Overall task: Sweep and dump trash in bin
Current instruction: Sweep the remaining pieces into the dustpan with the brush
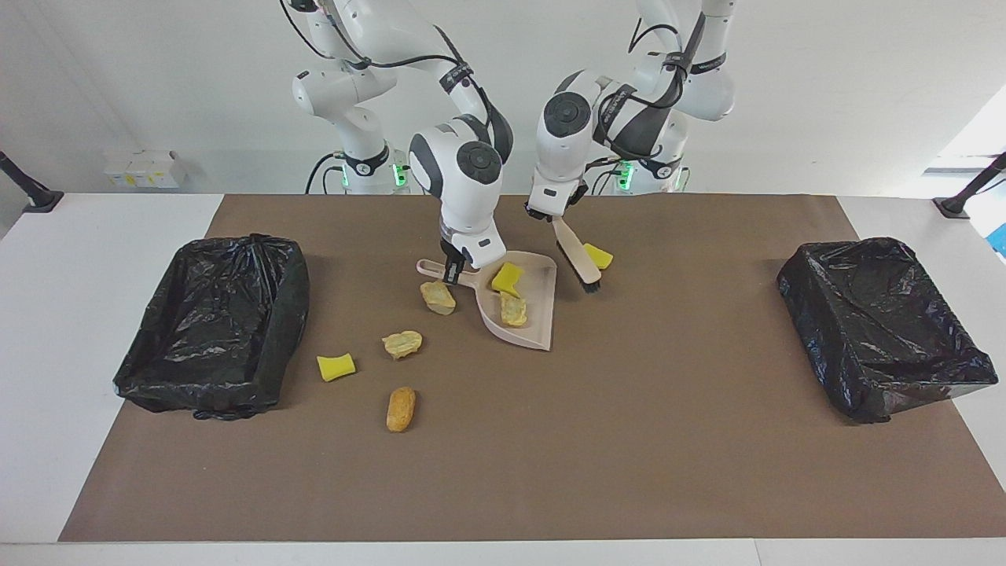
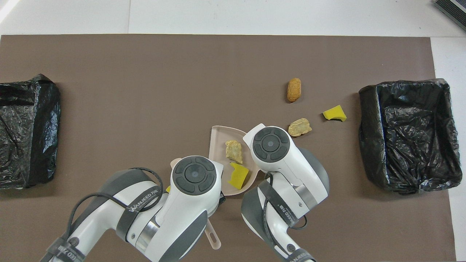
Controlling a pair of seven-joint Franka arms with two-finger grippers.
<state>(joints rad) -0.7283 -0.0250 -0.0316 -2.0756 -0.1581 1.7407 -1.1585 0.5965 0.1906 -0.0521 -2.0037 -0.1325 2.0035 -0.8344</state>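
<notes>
Brown matting on the table [image 1: 707, 487] is being swept: the dustpan [image 1: 528, 313] is being steadied by the right tool [image 1: 453, 270], clamped on its handle, while the brush [image 1: 576, 255], gripped by the left tool [image 1: 550, 216], is being poised beside a yellow scrap [image 1: 599, 255]; two trash pieces [image 1: 509, 292] are being kept inside.

- A plain white wall [image 1: 825, 86] is seen along the robots' end of the room.
- The white table [image 1: 47, 314] is covered over most of its top by a brown mat [image 1: 629, 440], with white margins left bare at both ends.
- A small white box [image 1: 145, 168] is set at the foot of the wall, toward the right arm's end.
- A black stand foot [image 1: 35, 196] is fixed at one table corner and another black stand foot [image 1: 963, 200] at the other.
- Bright light [image 1: 974, 141] is let in at the left arm's end, as from a window.
- A dark ribbed item [image 2: 451, 9] is seen at the table's corner in the overhead view; what it is cannot be told.
</notes>
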